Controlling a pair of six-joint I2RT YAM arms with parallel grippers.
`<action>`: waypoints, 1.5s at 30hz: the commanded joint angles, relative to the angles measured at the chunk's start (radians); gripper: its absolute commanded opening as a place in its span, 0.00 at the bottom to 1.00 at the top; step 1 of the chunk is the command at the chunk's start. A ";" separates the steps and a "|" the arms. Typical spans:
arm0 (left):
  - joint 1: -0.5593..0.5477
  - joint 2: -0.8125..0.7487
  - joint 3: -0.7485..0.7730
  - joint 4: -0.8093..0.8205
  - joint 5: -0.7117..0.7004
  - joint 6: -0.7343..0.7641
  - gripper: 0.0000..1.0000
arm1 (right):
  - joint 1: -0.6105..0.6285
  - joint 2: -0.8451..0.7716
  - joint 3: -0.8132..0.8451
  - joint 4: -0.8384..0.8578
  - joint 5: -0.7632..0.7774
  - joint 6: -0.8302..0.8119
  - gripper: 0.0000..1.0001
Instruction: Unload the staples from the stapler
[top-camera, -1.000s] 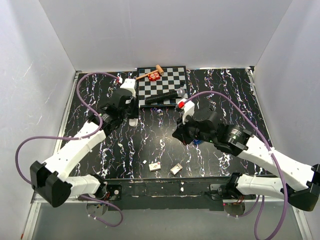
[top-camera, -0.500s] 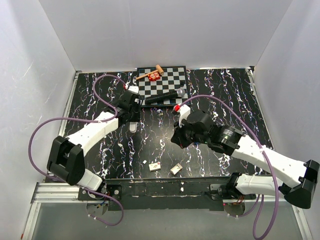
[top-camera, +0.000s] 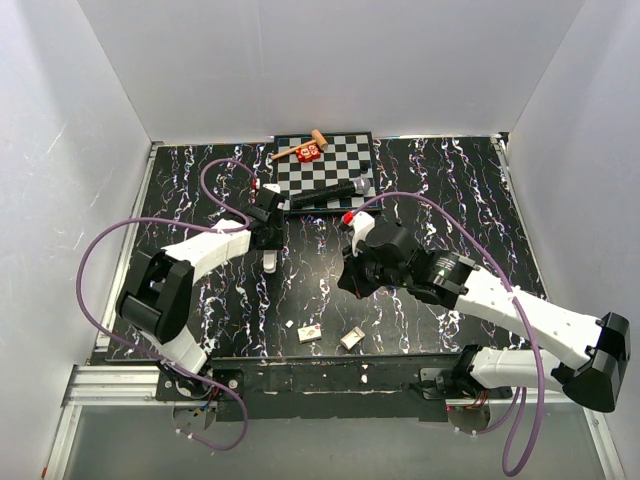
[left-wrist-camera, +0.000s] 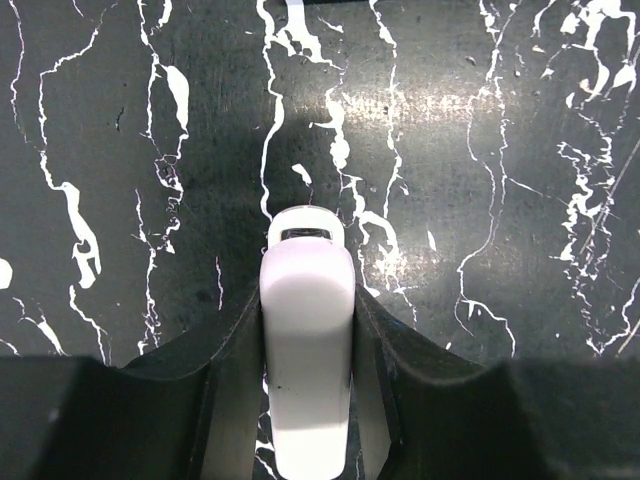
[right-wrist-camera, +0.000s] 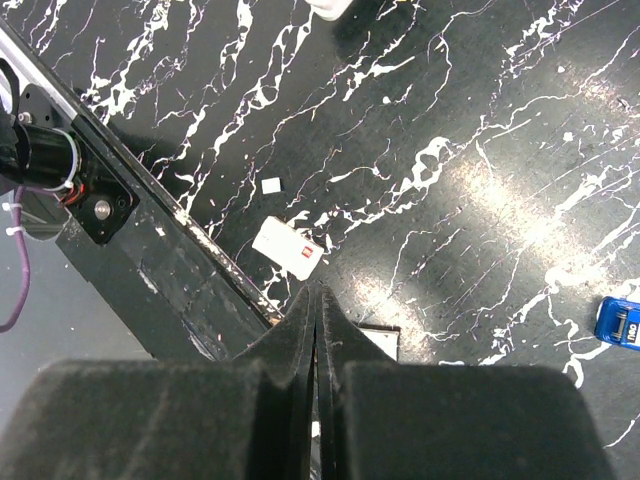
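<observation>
Fingers of right gripper (right-wrist-camera: 316, 295) pressed together, empty, blue object lying well apart from them, left gripper (left-wrist-camera: 307, 305) clamped on white stapler (left-wrist-camera: 307, 380).

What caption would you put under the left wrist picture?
Left tool gripping a white stapler over the black marbled table.

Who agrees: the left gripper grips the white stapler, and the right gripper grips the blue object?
Wrong about the right gripper: it is shut on nothing. The right wrist view shows the blue object lying well apart from it. The left gripper does grip the white stapler.
</observation>
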 joint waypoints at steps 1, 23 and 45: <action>0.017 0.005 -0.006 0.062 0.005 -0.022 0.13 | -0.006 0.009 -0.010 0.047 -0.009 0.012 0.01; 0.032 -0.015 0.008 0.043 0.055 -0.031 0.66 | -0.006 -0.032 0.007 -0.016 0.034 0.005 0.22; 0.021 -0.503 -0.071 0.178 0.640 0.093 0.98 | -0.439 -0.061 0.014 -0.228 0.165 0.142 0.58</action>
